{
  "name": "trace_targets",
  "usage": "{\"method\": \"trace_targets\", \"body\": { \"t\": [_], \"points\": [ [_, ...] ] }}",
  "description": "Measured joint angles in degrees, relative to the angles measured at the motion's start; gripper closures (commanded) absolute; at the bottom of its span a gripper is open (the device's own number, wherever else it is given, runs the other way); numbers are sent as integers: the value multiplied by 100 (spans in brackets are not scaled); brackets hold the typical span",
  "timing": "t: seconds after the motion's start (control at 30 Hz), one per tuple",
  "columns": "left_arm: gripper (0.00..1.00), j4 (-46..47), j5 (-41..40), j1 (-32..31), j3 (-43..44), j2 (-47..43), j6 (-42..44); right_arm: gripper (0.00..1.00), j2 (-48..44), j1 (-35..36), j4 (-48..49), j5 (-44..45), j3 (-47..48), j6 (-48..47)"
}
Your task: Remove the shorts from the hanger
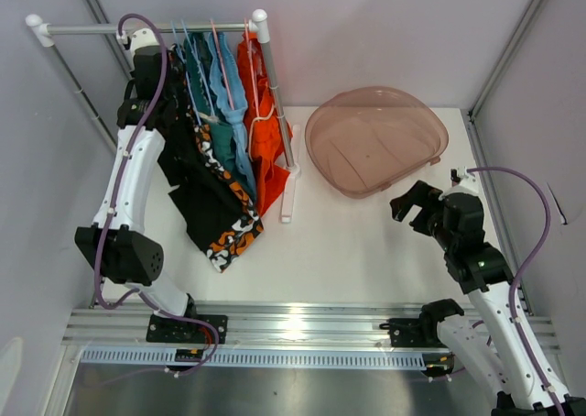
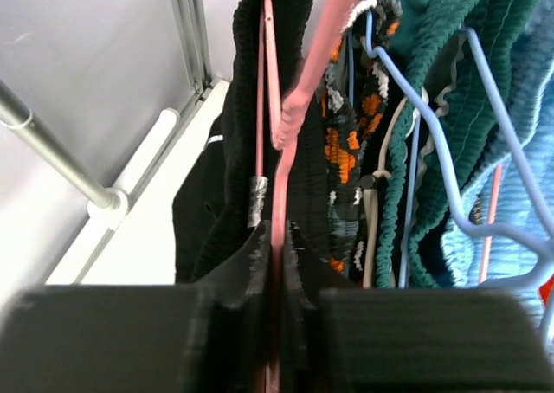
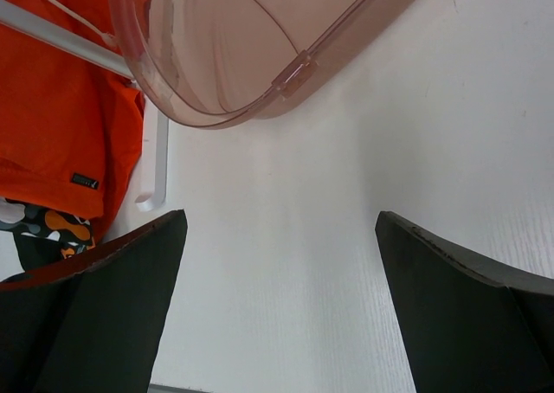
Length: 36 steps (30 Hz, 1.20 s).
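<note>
Five shorts hang on hangers from a white rack rail (image 1: pixel 92 29): plain black (image 1: pixel 194 191), black with orange-and-white pattern (image 1: pixel 234 237), teal (image 1: pixel 220 139), light blue (image 1: pixel 234 95) and bright orange (image 1: pixel 265 136). My left gripper (image 1: pixel 165 95) reaches in near the rail's middle. In the left wrist view it (image 2: pixel 279 241) is shut on a pink hanger (image 2: pixel 294 107) that carries the black shorts (image 2: pixel 229 159); patterned (image 2: pixel 346 142), teal (image 2: pixel 450 55) and light blue (image 2: pixel 519 202) shorts hang to its right. My right gripper (image 1: pixel 412 210) (image 3: pixel 281 263) is open and empty above the table.
A translucent pink tub (image 1: pixel 316 150) (image 3: pixel 234 38) sits at the back right, beside the rack's white foot (image 1: pixel 288 196) (image 3: pixel 156 159). The orange shorts (image 3: pixel 52 107) show at the left of the right wrist view. Grey walls with metal frame rails close both sides.
</note>
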Motion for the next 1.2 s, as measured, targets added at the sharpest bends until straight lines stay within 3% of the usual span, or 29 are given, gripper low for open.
{"method": "trace_targets", "body": {
  "t": [0.23,0.43,0.63,0.7,0.8,0.87,0.97,1.03,1.2],
  "points": [
    [100,-61,-114,0,13,-125,179,1,33,-48,87,-66,-37,0],
    [100,-358,-61,-11,66,-741,251,1,-13,131,280,-195,42,-70],
    [100,-811,-22,-105,293,-1788,267,1,295,750,533,-603,1104,-144],
    [100,-949,31,-118,326,-2103,221,1,560,1252,837,-721,1523,-138],
    [100,-1067,31,-136,247,-2485,160,1,1064,2723,1287,-592,2122,-264],
    [100,-1115,24,-140,168,-2638,111,0,1694,4168,1351,151,2732,-621],
    [100,-1130,24,-140,114,-2688,59,1,2881,5633,1460,890,3834,-1060],
    [100,-1134,24,-142,79,-2647,44,1,3707,6028,1567,1163,4437,-1211],
    [100,-1169,15,-144,-33,-2509,28,1,4966,6264,1545,1526,5018,-1292]
  ]
}}
